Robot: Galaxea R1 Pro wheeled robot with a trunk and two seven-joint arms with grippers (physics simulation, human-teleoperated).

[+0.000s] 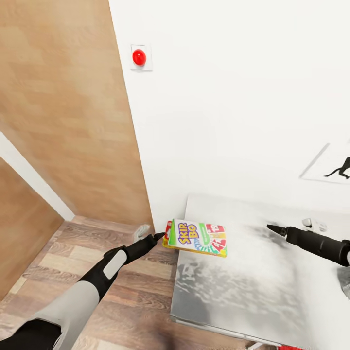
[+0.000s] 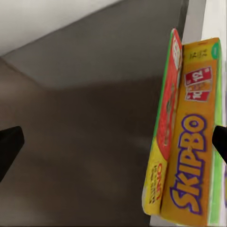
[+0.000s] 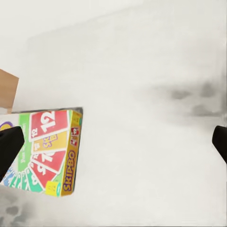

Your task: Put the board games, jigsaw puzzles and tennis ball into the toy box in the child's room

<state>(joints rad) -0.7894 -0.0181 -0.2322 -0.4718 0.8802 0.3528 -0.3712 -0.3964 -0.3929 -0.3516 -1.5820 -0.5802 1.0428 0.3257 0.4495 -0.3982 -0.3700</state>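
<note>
A slim yellow-red-green board game, printed "SKIP-BO", lies flat at the left edge of the light grey table, slightly over the edge. My left gripper hovers beside the table, its tip right at the box's left end. In the left wrist view the board game sits near one finger, and the left gripper is open wide. My right gripper hangs open over the table, right of the box. The right wrist view has the board game beside one fingertip of the right gripper.
A white wall with a red round button rises behind the table. A brown door stands to the left above wood-plank floor. A black silhouette picture hangs at the right. A small white object rests behind my right arm.
</note>
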